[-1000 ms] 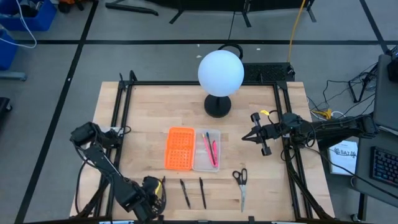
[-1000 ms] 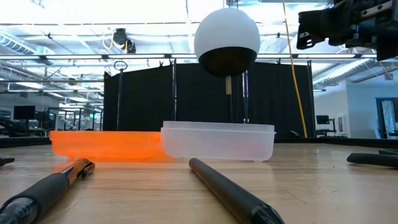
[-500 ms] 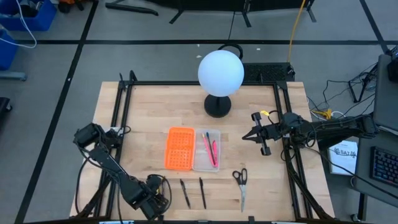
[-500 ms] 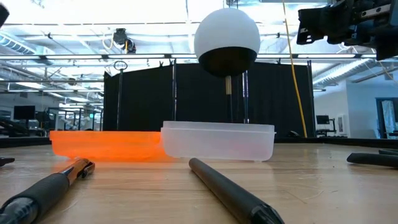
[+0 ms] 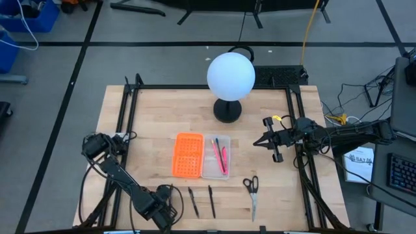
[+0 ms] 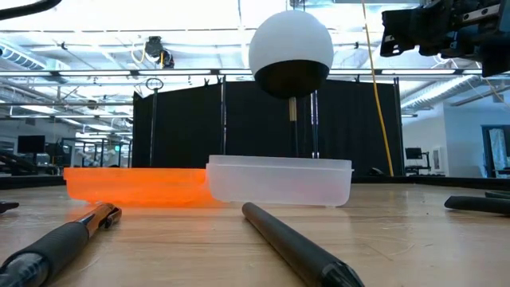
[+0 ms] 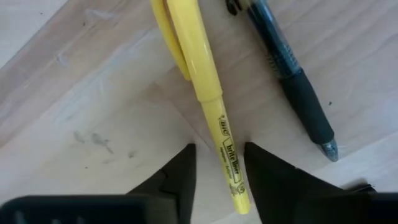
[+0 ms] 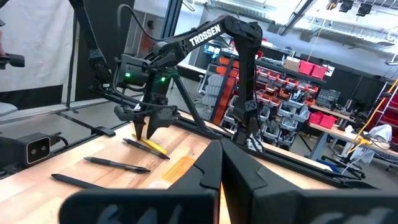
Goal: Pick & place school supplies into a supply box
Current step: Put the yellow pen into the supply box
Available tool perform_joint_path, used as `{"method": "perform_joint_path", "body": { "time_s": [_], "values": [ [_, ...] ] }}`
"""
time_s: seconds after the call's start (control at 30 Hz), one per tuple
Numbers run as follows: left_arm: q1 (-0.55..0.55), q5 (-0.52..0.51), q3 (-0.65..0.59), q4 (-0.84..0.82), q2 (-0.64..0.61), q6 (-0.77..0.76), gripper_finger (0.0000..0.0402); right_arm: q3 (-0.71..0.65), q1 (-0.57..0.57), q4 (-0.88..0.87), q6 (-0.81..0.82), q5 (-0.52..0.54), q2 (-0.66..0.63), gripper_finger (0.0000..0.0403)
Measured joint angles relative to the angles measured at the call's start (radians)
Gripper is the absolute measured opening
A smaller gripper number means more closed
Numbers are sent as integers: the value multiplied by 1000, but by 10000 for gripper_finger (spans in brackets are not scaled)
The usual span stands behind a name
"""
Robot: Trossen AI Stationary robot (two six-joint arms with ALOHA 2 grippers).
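Since a second ago, we see the left arm lower its gripper near the near table edge, so the left gripper [image 5: 164,207] now sits closer to the table top than it did, while everything else on the wood stays put. Through the left wrist camera we see its two dark fingers [image 7: 180,171] spread apart, straddling the barrel of a yellow highlighter [image 7: 208,87] lying flat on the table [image 5: 149,117]; they flank it without visibly touching it. Just beside the highlighter lies a dark gel pen [image 7: 292,81] with a rubber grip. We take the clear supply box as our landmark: it holds a pink pen [image 5: 217,156] and a second reddish one alongside. Touching the box on the side toward the left arm lies an orange perforated tray [image 5: 187,155]. Nearer the front edge than the box lie two black pens [image 5: 194,202], and further toward the right arm the scissors [image 5: 251,188]. Beyond the box stands a white globe lamp [image 5: 230,76]. Well apart from the box on the right-arm side, we see the right gripper [image 5: 268,142] hanging above the table with its jaws pressed together on nothing.
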Motion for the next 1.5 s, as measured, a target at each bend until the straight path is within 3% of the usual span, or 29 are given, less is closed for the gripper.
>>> {"method": "perform_joint_path", "body": {
  "time_s": [0.27, 0.6, 0.93, 1.1, 1.27, 1.5],
  "values": [
    [28, 39, -3, 17, -20, 9, 23, 0, 0, -1, 2, 0, 0, 0],
    [47, 52, -4, 16, -29, -18, 30, 0, 0, -8, 2, 0, 0, 0],
    [27, -167, -5, -6, -140, -90, 22, 0, 0, -7, 2, 0, 0, 0],
    [21, -326, -5, 33, -218, -68, 22, 0, 0, -6, 2, 0, 0, 0],
    [79, -446, -4, 132, -284, 39, 22, 0, 0, -3, 2, 0, 0, 0],
    [220, -529, -4, 322, -299, 350, 22, 0, 0, -6, 2, 0, 0, 0]
  ]
}}
